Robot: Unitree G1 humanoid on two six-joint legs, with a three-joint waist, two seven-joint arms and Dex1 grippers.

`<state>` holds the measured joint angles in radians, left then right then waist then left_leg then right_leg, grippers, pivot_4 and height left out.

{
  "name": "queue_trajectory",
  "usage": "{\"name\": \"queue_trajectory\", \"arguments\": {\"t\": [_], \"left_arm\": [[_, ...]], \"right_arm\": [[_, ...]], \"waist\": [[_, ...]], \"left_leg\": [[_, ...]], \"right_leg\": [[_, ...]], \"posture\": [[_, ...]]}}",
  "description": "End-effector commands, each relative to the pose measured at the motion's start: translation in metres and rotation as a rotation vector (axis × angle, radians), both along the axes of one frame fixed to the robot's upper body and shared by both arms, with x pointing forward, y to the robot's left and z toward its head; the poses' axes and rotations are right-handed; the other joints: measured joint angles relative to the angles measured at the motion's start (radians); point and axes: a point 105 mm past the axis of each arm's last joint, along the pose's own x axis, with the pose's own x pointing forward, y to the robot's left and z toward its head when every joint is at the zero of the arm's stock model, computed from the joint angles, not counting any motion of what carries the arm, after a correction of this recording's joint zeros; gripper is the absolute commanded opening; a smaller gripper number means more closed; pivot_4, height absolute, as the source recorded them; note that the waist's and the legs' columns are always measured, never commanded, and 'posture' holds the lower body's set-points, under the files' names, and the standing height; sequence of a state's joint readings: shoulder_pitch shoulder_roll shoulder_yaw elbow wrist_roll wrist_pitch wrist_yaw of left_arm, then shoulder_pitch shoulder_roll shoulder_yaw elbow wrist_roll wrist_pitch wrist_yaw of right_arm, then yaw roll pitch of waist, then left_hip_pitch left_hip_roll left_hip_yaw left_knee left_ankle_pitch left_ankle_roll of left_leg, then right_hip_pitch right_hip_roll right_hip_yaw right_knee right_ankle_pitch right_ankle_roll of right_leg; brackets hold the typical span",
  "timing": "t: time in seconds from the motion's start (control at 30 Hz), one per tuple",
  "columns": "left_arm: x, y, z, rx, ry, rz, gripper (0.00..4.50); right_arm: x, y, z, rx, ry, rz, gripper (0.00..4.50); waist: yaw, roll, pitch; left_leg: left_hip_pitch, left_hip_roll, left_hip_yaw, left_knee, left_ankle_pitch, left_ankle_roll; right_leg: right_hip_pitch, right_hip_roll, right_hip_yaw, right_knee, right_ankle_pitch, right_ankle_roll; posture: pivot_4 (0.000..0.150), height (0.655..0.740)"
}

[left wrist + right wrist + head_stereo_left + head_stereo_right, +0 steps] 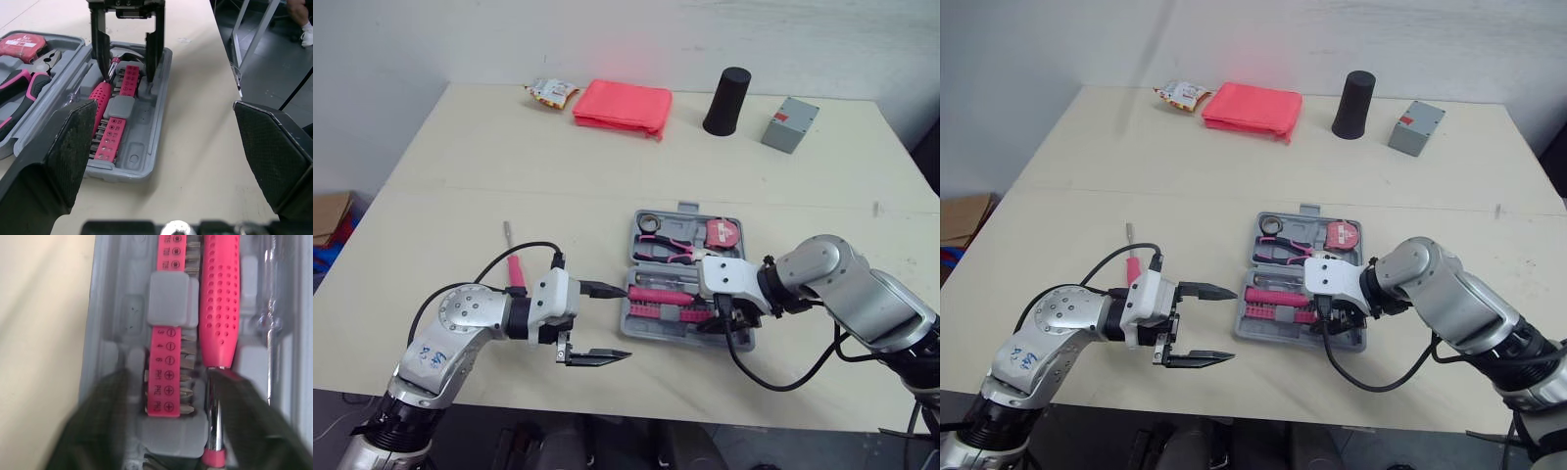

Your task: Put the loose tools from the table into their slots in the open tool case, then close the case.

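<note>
I have the right gripper [126, 76] down inside the tool case [139, 154]. Its jaws are spread and straddle the pink bit strip [164, 382], with one finger close against the steel shaft of the pink-handled screwdriver [218, 308], which lies in its slot. I can see nothing pinched. The case lies open on the table [509, 157] at 3 o'clock from the left gripper [626, 322]. That gripper hovers just beside it, jaws wide apart and empty. One loose screwdriver [516, 269] lies on the table at 10 o'clock from that gripper, just beside the left arm and near its cable.

My worries:
- **Right side:** if I lift the right gripper straight out, that finger may catch the shaft and drag the screwdriver out of its slot. A half-seated tool would stop the case from closing.
- **Left side:** swinging round for the loose screwdriver could let the arm or cable nudge it, and it would likely roll sideways across the table.
</note>
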<state>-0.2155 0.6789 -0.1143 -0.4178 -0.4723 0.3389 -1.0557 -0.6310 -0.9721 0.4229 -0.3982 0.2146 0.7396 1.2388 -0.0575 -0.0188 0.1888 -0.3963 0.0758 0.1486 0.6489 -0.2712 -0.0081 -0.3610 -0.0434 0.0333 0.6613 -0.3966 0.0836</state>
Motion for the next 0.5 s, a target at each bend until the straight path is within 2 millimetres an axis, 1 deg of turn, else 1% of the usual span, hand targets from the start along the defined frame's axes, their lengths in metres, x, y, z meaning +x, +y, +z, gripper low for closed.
{"name": "queue_trajectory", "arguments": {"t": [0.03, 0.1, 0.2, 0.27, 0.3, 0.37, 0.43, 0.47, 0.5], "left_arm": [[-0.004, 0.004, 0.006, -0.003, -0.017, 0.007, 4.5], [-0.004, 0.006, 0.005, 0.0, -0.015, 0.012, 4.5], [-0.003, 0.007, 0.005, -0.004, -0.017, 0.024, 4.5], [-0.001, 0.006, 0.005, -0.009, -0.02, 0.028, 4.5], [0.0, 0.005, 0.006, -0.011, -0.022, 0.027, 4.5], [0.001, 0.004, 0.007, -0.013, -0.027, 0.019, 4.5], [0.002, 0.003, 0.008, -0.013, -0.03, 0.014, 4.5], [0.003, 0.003, 0.008, -0.011, -0.032, 0.013, 4.5], [0.003, 0.004, 0.008, -0.008, -0.034, 0.013, 4.5]], "right_arm": [[-0.015, -0.001, 0.036, 0.075, -0.067, 0.089, 3.04], [-0.02, -0.005, 0.041, 0.118, -0.055, 0.09, 3.04], [-0.023, -0.011, 0.04, 0.204, -0.034, 0.084, 3.04], [-0.02, -0.006, 0.041, 0.363, -0.048, 0.085, 2.53], [-0.019, -0.006, 0.036, 0.402, -0.053, 0.081, 2.33], [-0.014, -0.013, 0.019, 0.392, -0.086, 0.076, 1.34], [-0.002, -0.018, 0.007, 0.392, -0.118, 0.024, 0.31], [0.001, -0.02, 0.003, 0.396, -0.124, 0.012, 0.02], [0.003, -0.021, -0.003, 0.388, -0.126, 0.004, 0.02]], "waist": [[0.001, 0.0, 0.0], [0.002, 0.0, 0.0], [0.002, -0.002, 0.0], [0.003, -0.003, 0.0], [0.002, -0.004, 0.0], [0.002, -0.005, 0.0], [0.003, -0.005, 0.0], [0.001, -0.005, 0.0], [0.001, -0.005, 0.0]], "left_leg": [[0.0, 0.0, 0.0, 0.0, 0.0, 0.0], [0.0, 0.0, 0.0, -0.001, 0.0, 0.0], [0.001, 0.0, -0.001, -0.001, 0.0, 0.0], [0.001, 0.0, 0.0, 0.0, 0.0, 0.0], [0.002, 0.0, 0.0, 0.0, 0.0, 0.001], [0.003, -0.001, 0.0, 0.0, 0.0, 0.001], [0.004, -0.001, 0.0, 0.0, 0.0, 0.001], [0.004, -0.001, 0.0, 0.0, 0.0, 0.001], [0.004, -0.001, 0.001, 0.0, 0.0, 0.001]], "right_leg": [[0.0, 0.0, 0.0, 0.0, 0.0, 0.0], [0.0, 0.0, 0.0, -0.001, 0.0, 0.0], [0.002, 0.0, 0.0, -0.001, 0.0, 0.0], [0.003, 0.0, 0.0, -0.001, 0.0, 0.0], [0.003, 0.0, 0.0, -0.001, 0.0, 0.0], [0.005, 0.0, 0.0, -0.001, 0.0, 0.0], [0.005, 0.0, 0.0, -0.001, 0.0, 0.0], [0.005, 0.0, 0.0, -0.001, 0.0, 0.001], [0.005, 0.0, 0.001, -0.001, 0.001, 0.001]], "posture": [[0.15, 0.74], [0.15, 0.74], [0.15, 0.74], [0.15, 0.74], [0.15, 0.74], [0.15, 0.74], [0.15, 0.74], [0.15, 0.74], [0.15, 0.74]]}}
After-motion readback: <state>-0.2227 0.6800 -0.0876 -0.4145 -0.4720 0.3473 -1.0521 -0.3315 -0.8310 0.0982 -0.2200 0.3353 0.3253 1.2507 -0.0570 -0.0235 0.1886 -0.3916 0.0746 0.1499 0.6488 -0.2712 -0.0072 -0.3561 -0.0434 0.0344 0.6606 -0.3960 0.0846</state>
